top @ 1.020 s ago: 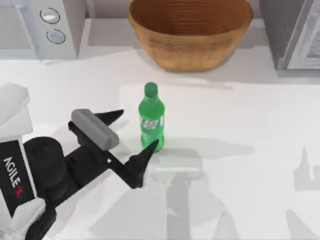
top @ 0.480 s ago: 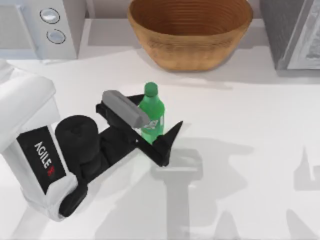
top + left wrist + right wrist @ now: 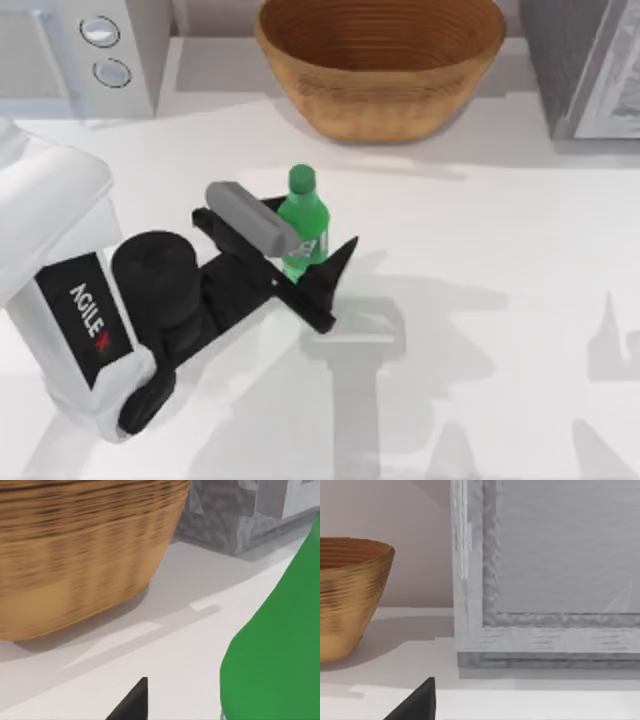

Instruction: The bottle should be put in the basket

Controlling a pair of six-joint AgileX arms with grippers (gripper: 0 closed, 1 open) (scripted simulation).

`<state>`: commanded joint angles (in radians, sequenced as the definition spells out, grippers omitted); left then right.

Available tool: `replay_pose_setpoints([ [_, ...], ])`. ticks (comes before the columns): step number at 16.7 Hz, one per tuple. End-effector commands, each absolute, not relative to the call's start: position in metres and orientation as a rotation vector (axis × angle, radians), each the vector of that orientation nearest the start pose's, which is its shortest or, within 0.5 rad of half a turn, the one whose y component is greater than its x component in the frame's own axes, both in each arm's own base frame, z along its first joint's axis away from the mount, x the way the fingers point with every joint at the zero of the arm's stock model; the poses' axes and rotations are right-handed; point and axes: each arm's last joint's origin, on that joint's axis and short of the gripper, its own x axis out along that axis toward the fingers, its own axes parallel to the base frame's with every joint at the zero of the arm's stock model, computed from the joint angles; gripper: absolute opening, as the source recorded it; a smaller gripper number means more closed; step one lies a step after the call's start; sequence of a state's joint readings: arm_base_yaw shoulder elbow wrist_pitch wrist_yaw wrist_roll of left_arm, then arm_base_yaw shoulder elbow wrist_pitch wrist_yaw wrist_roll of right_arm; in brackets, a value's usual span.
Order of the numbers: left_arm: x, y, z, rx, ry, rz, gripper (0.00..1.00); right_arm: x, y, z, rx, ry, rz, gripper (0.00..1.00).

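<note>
1. You are working on a white surface with a pale appliance at its far left corner and a grey cabinet at its far right; the near right of the surface lies bare.
2. Your left gripper sits at the left of centre, jaws apart, one finger on the near side of the bottle and the other hidden behind the wrist housing.
3. The bottle stands upright between those jaws, its long axis vertical and crossing the jaws' line, cap above them. Whether the pads already touch it you cannot tell; in the left wrist view its green body looms close beside a finger tip.
4. The basket lies straight beyond the jaws, well apart, mouth open upward. Its rim stands high, so in my judgement you must close, lift clear of that rim, then carry forward.
5. Your right gripper is parked; its wrist view looks across to the basket and the cabinet front.
</note>
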<state>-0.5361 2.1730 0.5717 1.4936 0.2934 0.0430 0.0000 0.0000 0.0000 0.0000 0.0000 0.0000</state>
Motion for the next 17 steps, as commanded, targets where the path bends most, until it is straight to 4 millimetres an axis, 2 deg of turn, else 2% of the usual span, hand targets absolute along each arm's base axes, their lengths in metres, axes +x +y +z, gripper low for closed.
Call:
replay_pose_setpoints([
  [8,0.2752,-0.1713,0.0595,0.041,0.094,-0.807,0.02,0.1057,-0.0012,0.1600,0.000,0.000,0.000,1.00],
  [17,0.2751,-0.1709,0.0597,0.042,0.094,-0.806,0.00,0.1057,-0.0012,0.1600,0.000,0.000,0.000,1.00],
])
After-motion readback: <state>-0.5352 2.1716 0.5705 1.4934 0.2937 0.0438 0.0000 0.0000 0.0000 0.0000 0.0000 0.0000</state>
